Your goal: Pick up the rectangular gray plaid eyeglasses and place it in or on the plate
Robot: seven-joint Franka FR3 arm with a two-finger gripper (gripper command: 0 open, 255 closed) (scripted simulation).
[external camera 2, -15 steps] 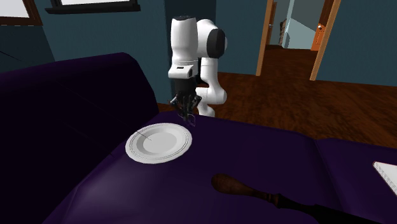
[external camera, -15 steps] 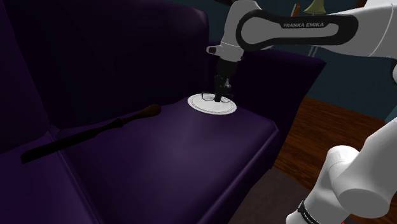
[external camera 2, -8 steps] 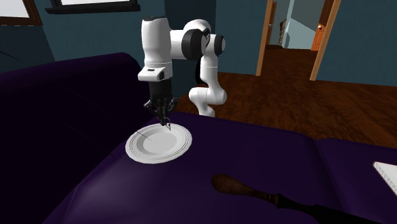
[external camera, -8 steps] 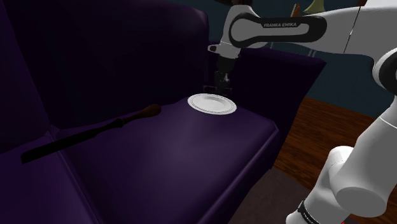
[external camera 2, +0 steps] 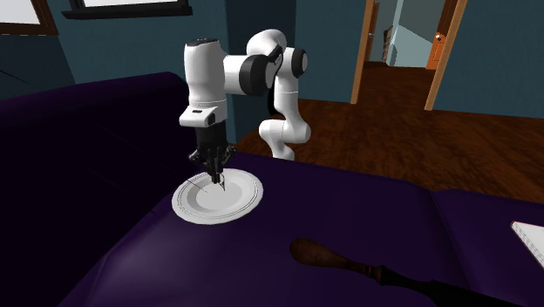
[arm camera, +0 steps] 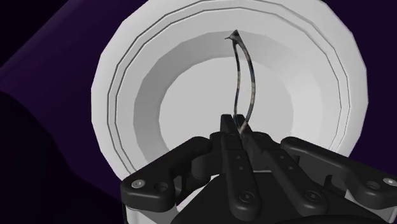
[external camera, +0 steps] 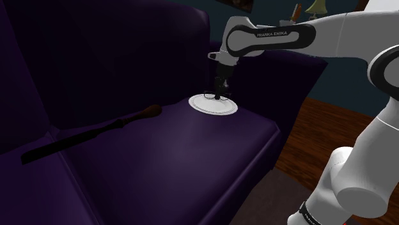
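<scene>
Pincer is clamped tight on the eyeglasses, dangling them just above the middle of the white plate on the purple sofa. Low and centred, so I'd guess they'd drop inside the rim.

Sofa: a dark purple sofa with a broad seat, tall back and rounded arm.
Stick: a long dark stick with a brown rounded knob at one end, lying flat on the sofa's seat.
White thing: a ridged white edge on the sofa's seat; what it is cannot be told.
Floor: brown wooden boards beyond the sofa.
Wall: a teal wall past the sofa, with brown-framed doorways.
</scene>
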